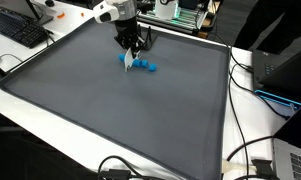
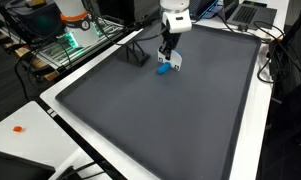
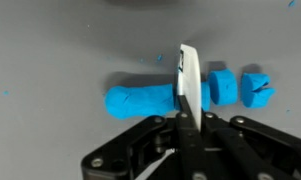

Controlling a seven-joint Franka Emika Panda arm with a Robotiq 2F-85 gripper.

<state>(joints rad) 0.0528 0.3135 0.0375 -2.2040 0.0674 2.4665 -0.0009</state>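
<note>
The gripper, clamped on a thin white blade, holds it upright across a soft, smooth blue dough roll on the table's matte grey mat, two cut chunks just beside, a keyboard well apart

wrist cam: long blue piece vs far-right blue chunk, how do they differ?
Size: the long blue piece is far longer than the far-right blue chunk.
Shape: the long piece is a smooth roll; the chunk is stubby and notched.
Position: the white blade in the tool stands at the long piece's end; the chunk lies clear of it.
Shared: same blue, same grey mat.
</note>
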